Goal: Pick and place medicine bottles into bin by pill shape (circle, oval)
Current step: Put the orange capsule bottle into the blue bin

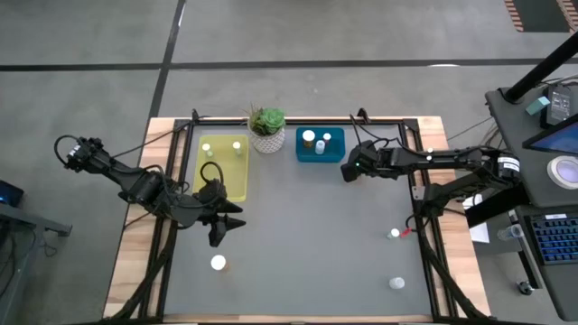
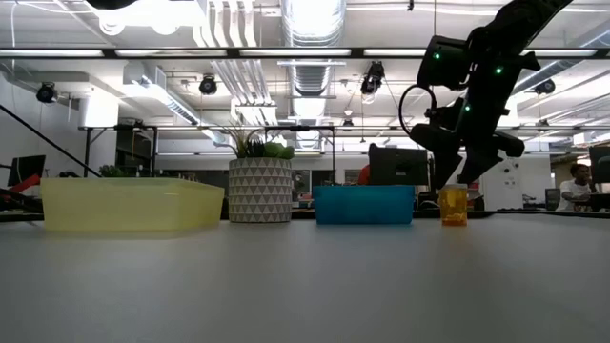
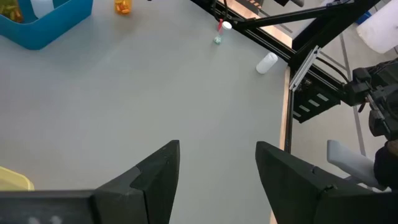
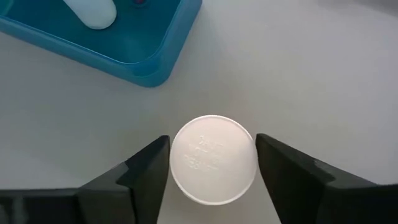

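Five bottles sit in your bins; your right pincer (image 4: 211,171) stands spread around an amber bottle (image 4: 213,159), three wait.

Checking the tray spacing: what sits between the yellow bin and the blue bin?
A green plant in a white patterned pot stands between the yellow bin and the blue bin; the high and low views both show it.

Lab: exposed ceiling ducts (image 2: 305,38), monitors (image 2: 396,164), workbenches.
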Controlling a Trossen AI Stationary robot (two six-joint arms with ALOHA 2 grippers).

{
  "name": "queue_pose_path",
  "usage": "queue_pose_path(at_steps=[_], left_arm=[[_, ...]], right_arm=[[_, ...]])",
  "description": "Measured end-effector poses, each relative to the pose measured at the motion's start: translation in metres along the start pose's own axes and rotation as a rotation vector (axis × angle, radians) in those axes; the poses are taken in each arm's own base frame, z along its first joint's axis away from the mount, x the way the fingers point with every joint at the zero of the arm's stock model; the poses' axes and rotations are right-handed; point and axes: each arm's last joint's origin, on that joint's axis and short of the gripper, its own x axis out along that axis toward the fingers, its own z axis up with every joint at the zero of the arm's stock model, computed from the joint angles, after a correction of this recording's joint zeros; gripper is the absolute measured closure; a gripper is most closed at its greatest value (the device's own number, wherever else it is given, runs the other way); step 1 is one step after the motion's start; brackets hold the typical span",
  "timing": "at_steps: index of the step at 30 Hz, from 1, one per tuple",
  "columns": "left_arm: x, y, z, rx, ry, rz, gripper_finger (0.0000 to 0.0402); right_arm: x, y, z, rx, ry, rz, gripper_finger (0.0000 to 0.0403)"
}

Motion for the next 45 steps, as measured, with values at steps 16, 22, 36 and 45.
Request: queue_pose_path(at_steps=[16,22,36,45], left_arm=[[0.0,0.0,0.0,0.0,-0.001,0.001,0.0206],[0.0,0.0,0.0,0.02,-0.013,0.012,0.0206],[0.0,0.001,0.001,0.184,-0.018,0.02,0.0206],[0.0,0.001,0.001,0.459,-0.016,0.024,0.0206]], right_arm=[[-0.003,0.002,0.003,-0.026,0.005,0.011,0.02],[-0.01,0.004,0.01,-0.052,-0.02,0.024,0.02],[-0.026,0.011,0.023,-0.101,-0.073,0.022,0.0202],[-0.058,0.019,0.051,-0.081,-0.105,0.021,0.0202]])
